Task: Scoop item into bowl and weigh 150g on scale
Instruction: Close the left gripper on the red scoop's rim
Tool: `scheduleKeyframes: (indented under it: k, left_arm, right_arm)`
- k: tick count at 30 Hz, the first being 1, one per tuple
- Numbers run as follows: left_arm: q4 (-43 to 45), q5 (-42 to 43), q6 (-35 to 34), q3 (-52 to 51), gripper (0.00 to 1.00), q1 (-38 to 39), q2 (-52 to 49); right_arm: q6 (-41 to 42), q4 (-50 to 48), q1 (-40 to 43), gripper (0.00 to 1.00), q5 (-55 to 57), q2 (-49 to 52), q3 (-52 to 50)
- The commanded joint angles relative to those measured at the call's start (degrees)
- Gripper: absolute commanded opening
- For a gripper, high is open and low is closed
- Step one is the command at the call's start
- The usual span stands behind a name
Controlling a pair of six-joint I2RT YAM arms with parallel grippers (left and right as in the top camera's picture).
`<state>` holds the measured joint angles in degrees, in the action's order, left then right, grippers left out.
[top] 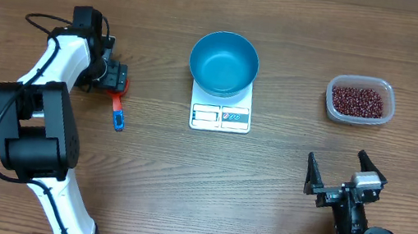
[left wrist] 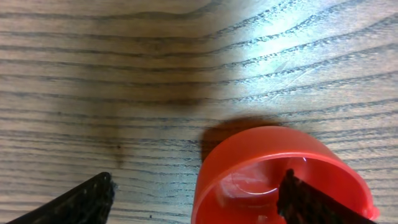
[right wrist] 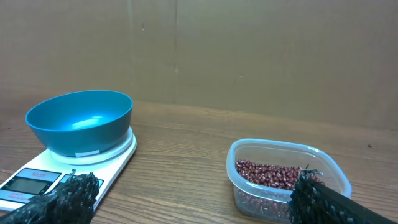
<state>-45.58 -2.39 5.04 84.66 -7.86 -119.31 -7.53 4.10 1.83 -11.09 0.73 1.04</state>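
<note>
Overhead view of a wood-grain table [top: 262,208]; 12 o'c = far edge.

Just off centre toward 12 o'c, a round blue bowl [top: 224,61] sits on a white scale [top: 220,117]. The scale's display and button strip stick out on the bowl's 6 o'c side. At approx 2 o'c, well apart from the scale, a clear plastic tub [top: 358,120] holds the dark red beans [top: 358,99] in a loose heap.

At 9–10 o'c, the white-and-black L arm [top: 54,69] bends in from the near edge. The L gripper [top: 113,78] is at the red cup of a scoop [top: 116,107]. The scoop handle runs from the cup toward 6 o'c, red then blue at the tip, lying on the table.

In the L wrist view the jaws are spread wide. One finger [left wrist: 81,202] is over bare wood, apart from the cup. The other is over the cup's open mouth. Neither presses the rim, so the scoop isn't gripped.

At 4–5 o'c, the R gripper [top: 345,177] points toward 12 o'c w/ jaws spread wide, holding nothing. In the R wrist view, the bowl on the scale is at 9 o'c. The tub w/ beans is at 4 o'c, close behind one fingertip.
</note>
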Motion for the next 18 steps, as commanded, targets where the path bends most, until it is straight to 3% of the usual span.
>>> scheduleKeyframes:
  k: [1,5,9,14,18]
  left_arm:
    - [0.0,1.0,0.5,-0.1,0.80,0.4,-0.7]
    - [0.0,1.0,0.5,-0.1,0.59,0.5,-0.7]
    - [0.0,1.0,0.5,-0.1,0.44,0.5,-0.7]
    - [0.0,1.0,0.5,-0.1,0.35,0.5,-0.7]
    - [0.0,1.0,0.5,-0.1,0.35,0.5,-0.7]
  right_arm:
    - [0.0,-0.2,-0.3,1.00,0.6,-0.6,-0.6]
    - [0.0,-0.2,-0.3,1.00,0.6,-0.6,-0.6]
    - [0.0,-0.2,-0.3,1.00,0.6,-0.6,-0.6]
    - [0.0,-0.2,-0.3,1.00,0.6,-0.6,-0.6]
    - [0.0,-0.2,-0.3,1.00,0.5,-0.6,-0.6]
